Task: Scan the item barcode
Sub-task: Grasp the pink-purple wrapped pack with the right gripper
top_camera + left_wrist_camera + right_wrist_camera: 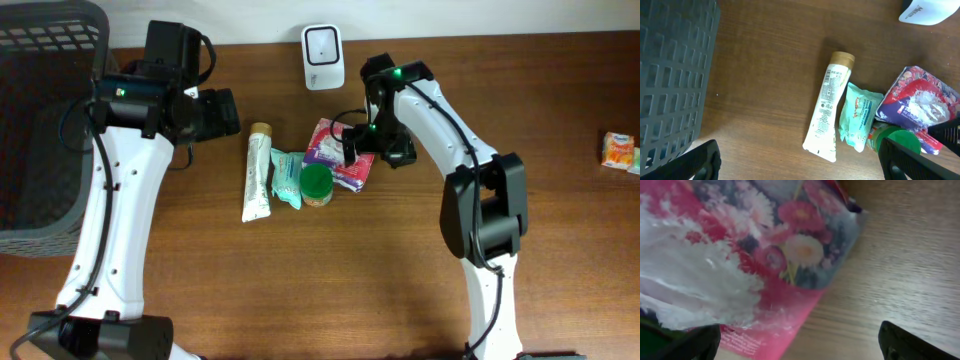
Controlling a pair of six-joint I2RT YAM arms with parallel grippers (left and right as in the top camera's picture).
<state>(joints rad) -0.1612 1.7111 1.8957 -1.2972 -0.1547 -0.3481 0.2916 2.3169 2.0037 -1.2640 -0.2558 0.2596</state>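
Your right gripper [800, 342] hangs low over the pink floral packet [326, 145], its fingers spread wide apart and holding nothing. In the right wrist view the packet fills most of the frame, lying flat on the wooden table [400, 280], with one dark fingertip at each lower corner, both clear of it.

The packet lies a little way from the scanner [322, 56], on the side toward the robot bases, apart from it. I cannot tell from any view where its barcode is.

Farther from the scanner on that same side stands a green-lidded jar [317, 183], touching the packet's edge. A teal sachet [287, 178] and a white tube [257, 172] lie side by side to the scanner's left.

Your left gripper [800, 162] is also fully spread and empty, hovering well to the left of the scanner, near the dark basket [40, 120]. A small carton [620, 150] sits far to the scanner's right, at the table's edge.
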